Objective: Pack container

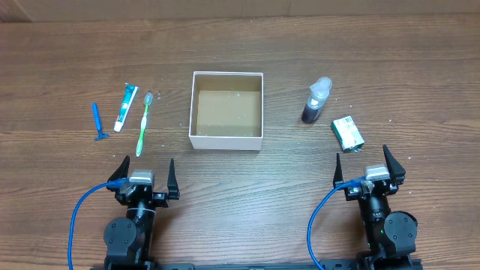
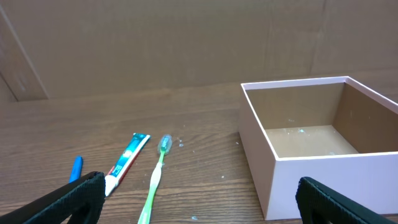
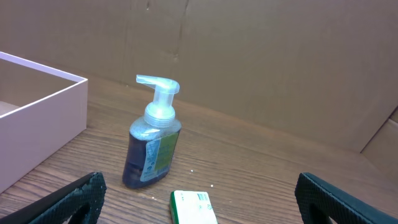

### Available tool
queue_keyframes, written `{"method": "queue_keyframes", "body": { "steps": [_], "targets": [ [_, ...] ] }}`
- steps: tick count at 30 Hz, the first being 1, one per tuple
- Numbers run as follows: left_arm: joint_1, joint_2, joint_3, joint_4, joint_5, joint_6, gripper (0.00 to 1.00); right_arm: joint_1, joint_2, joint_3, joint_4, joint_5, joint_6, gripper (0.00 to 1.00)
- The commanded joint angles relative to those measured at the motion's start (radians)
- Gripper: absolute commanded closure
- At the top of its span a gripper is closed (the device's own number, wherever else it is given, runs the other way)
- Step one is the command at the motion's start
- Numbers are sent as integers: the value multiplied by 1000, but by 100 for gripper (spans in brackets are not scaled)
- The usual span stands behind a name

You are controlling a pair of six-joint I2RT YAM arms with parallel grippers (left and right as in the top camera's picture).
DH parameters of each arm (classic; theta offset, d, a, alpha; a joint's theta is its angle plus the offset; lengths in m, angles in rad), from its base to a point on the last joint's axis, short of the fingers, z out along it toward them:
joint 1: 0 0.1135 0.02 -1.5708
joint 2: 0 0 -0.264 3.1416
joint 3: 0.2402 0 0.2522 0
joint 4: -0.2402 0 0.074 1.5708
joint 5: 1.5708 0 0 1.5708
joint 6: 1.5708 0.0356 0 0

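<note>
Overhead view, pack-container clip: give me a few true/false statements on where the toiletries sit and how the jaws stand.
1. No toiletry is in the container. True.
2. The toothbrush lies on the robot's right of the container. False: it lies on the left, between the toothpaste and the container, with the razor further left.
3. The pump bottle stands upright. True.
4. The green-and-white carton sits inside the container. False: it lies on the table, right of the container, near the pump bottle.
5. Both arms' jaws are shut on items. False: both stand open, holding nothing.
</note>
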Motion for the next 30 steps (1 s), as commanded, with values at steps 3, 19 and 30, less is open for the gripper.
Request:
{"method": "queue_keyframes", "body": {
  "steps": [3, 19, 30],
  "targets": [
    [-4, 4, -2, 0, 22, 12, 0, 3, -2, -10, 7, 9, -6, 0],
    [-4, 4, -2, 0, 22, 12, 0, 3, -2, -8, 38, -88, 75, 0],
    [-4, 4, -2, 0, 22, 12, 0, 3, 203, 318, -176, -97, 213, 0]
  ]
}}
